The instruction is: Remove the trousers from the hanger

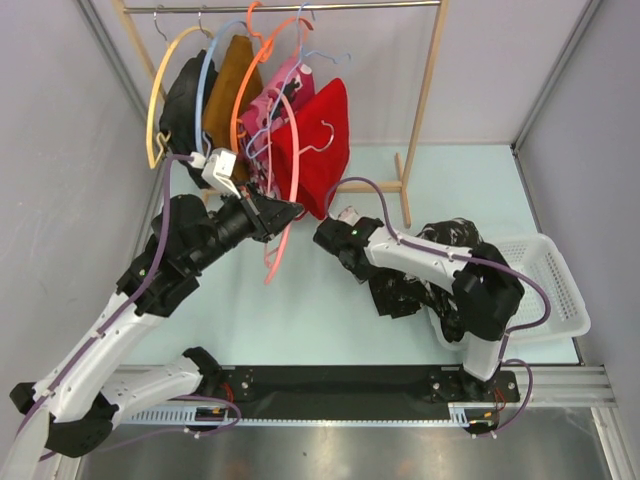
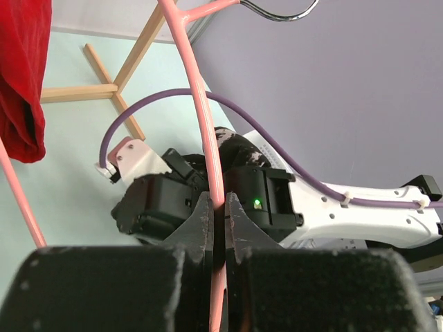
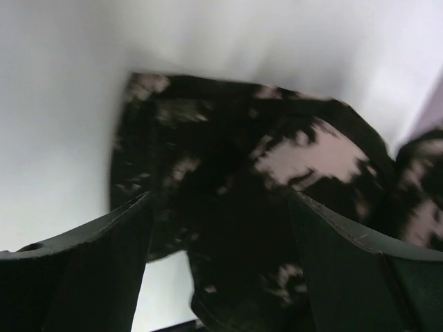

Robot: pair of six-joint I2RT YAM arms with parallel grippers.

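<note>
Black, white-splotched trousers (image 3: pixel 228 187), softly crumpled

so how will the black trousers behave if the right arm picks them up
Probably floppy: the black trousers lie in a crumpled heap on the table, so they'd likely sag and trail from one pinch. Likely light too: soft folds, with no stiff parts showing. A push would probably bunch them rather than slide them whole.

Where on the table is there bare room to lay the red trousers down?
Bare table between the left arm and right arm; another patch between the rack foot and the basket. Crowded under the hangers and around the black trousers.
</note>
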